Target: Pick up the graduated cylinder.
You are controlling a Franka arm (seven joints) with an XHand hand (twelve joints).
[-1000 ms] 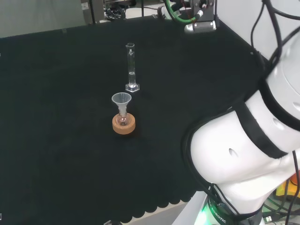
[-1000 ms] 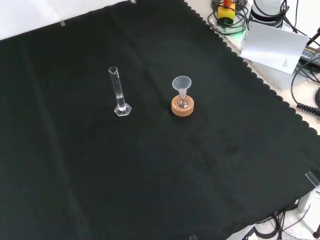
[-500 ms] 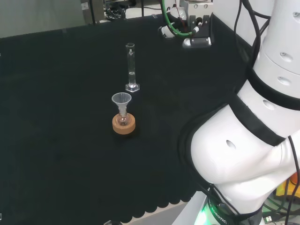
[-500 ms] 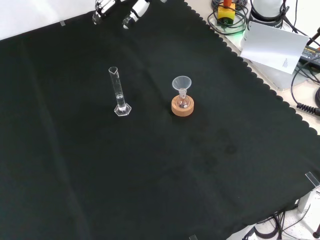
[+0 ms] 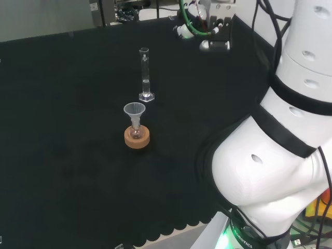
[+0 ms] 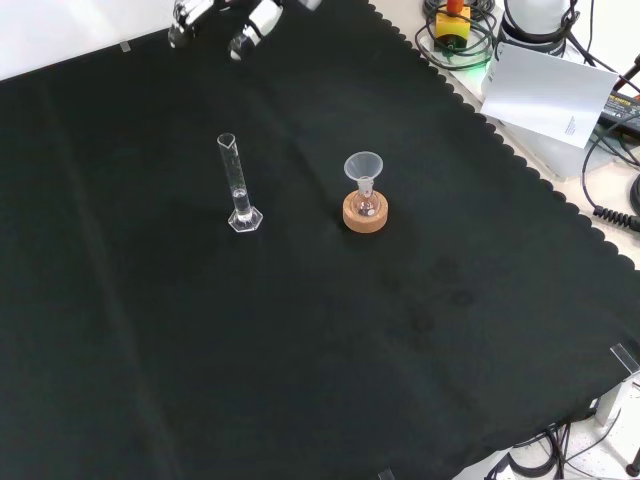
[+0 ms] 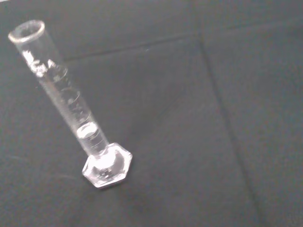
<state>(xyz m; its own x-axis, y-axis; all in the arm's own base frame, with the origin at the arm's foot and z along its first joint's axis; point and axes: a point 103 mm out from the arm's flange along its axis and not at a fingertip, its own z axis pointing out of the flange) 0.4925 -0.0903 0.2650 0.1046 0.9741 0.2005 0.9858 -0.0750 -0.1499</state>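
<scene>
Front view, left to right: hand (image 6: 240,25) at top edge above the cloth (image 6: 150,340), finger state can't tell, well apart from the ware; graduated cylinder (image 6: 236,185) upright on hexagonal foot, untouched; near it to the right, funnel (image 6: 363,167) in small flask (image 6: 366,202) on cork ring (image 6: 365,214).

The tall clear graduated cylinder (image 7: 71,104) looks like glass or clear plastic, glossy, with a thick shiny hexagonal foot and faint frosted markings up the tube. Under it, the black cloth (image 6: 300,350) is totally matt, a bit fuzzy, with soft creases and a scalloped edge. The round tan cork ring (image 5: 137,137) looks dull and grainy. The small clear funnel (image 6: 364,166) is smooth and see-through. The big white arm links (image 5: 270,171) are smooth, slightly glossy plastic.
</scene>
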